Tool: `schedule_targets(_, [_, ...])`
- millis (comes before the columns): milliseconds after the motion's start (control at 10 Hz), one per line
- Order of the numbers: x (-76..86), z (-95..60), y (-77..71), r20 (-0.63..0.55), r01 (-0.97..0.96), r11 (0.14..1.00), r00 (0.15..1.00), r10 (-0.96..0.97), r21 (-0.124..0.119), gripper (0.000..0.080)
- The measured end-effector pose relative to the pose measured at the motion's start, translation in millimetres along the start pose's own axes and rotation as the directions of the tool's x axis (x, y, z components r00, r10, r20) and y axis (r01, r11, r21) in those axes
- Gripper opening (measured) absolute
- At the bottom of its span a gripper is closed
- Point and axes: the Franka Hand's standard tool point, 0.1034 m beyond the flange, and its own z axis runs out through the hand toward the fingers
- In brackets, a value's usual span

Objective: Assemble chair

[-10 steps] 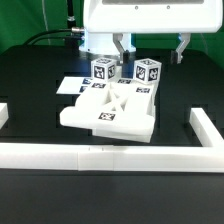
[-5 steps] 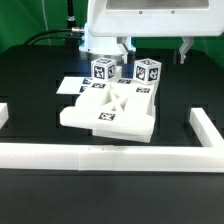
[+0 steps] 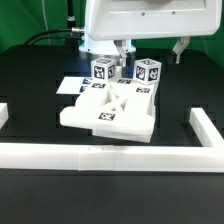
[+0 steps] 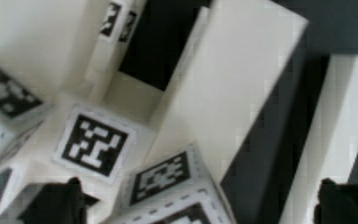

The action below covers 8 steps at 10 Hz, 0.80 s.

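Your chair (image 3: 108,108) sits mid-table as a partly joined stack: a flat white panel (image 3: 105,118) with a tag on top lies in front, and two blocky legs (image 3: 101,72) stand upright on the rear of it, each showing black-and-white tags, the second leg (image 3: 147,73) toward the exterior view's right. In the wrist view you see tagged white faces (image 4: 96,140) close up, with a long white slab (image 4: 229,90) running beside them over the dark table.

Your gripper (image 3: 150,48) hangs above and behind the legs with its jaws spread wide and nothing between them; one finger (image 3: 121,50) comes down just behind the gap between the legs, the other (image 3: 180,47) is well off to the exterior view's right.

The marker board (image 3: 70,88) lies flat behind the chair on the exterior view's left. A white rail (image 3: 100,153) borders the black table (image 3: 40,190) in front.
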Motion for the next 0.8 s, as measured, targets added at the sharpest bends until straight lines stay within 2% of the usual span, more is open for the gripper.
schedule_targets(300, [-1.2, 0.5, 3.5, 0.002, 0.222, 0.975, 0.975, -0.222, -0.001, 0.0648])
schedule_targets(400, [-1.1, 0.5, 4.3, 0.004, 0.279, 0.96, 0.96, -0.279, -0.008, 0.0648])
schedule_targets(600, [-1.0, 0.4, 5.1, 0.005, 0.292, 0.956, 0.956, -0.292, -0.012, 0.0643])
schedule_targets(800, [-1.1, 0.4, 5.4, 0.005, 0.29, 0.957, 0.957, -0.29, -0.012, 0.0388])
